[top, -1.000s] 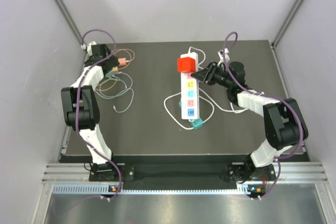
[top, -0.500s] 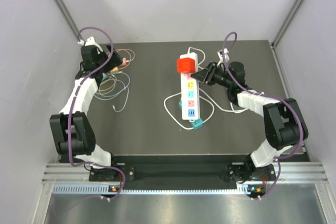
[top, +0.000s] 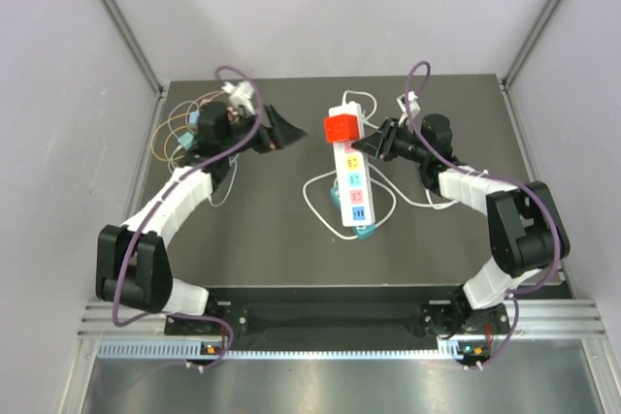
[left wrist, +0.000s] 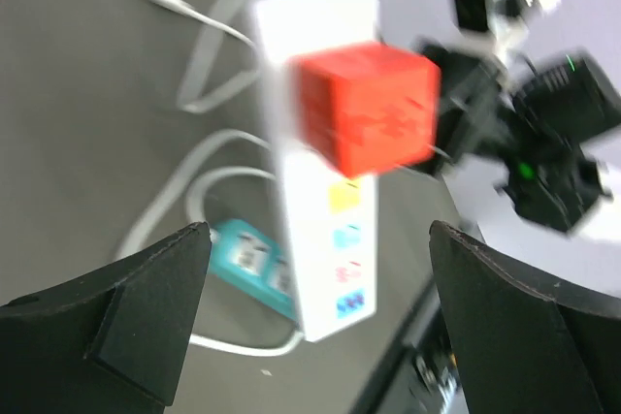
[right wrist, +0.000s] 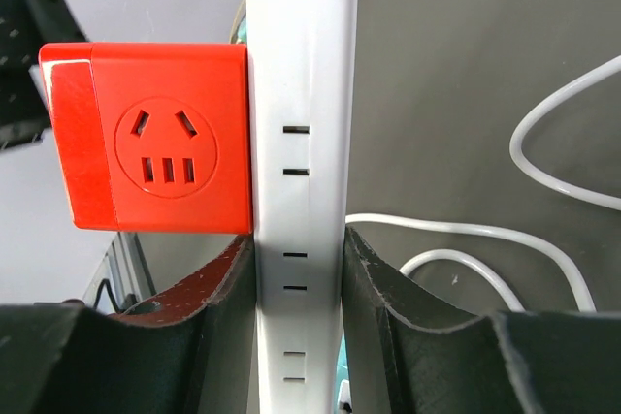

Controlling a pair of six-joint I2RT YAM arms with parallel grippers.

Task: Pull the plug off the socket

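Plug: red cube (top: 342, 127), seated on the far end of the socket strip (top: 350, 174). It sat toward the far edge of the counter (top: 262, 239), roughly midway between the left and right edges. Not yet pulled.
Socket strip: white bar lying far-to-near down the middle of the counter. The coloured outlets on the near side of the plug were vacant.
Right fingers (right wrist: 199, 327): pinching the strip just beside the plug, one pressed to each opposite face of the white body, reaching in from the right edge side.
Reason for that hold: judged an anchor, so the strip would not lift or slide when the plug was drawn off.
Left fingers (left wrist: 126, 307): spread wide, holding nothing. They were left of the plug and clear of it, aimed so the cube sat right of centre in the gap ahead. The wrist view was blurred.
Step in hand: judged the approach to grasp the cube.
Next move calls for: fingers closing on two flat sides of the cube, then a straight pull away from the strip's face.
Risk: an angled pull could bind the pins or twist the strip out of the right hold.
Cable (top: 312, 193): white loop lying slack around the strip's near half.
Wire bundle (top: 182, 129): thin coloured wires at the far left corner, well apart.
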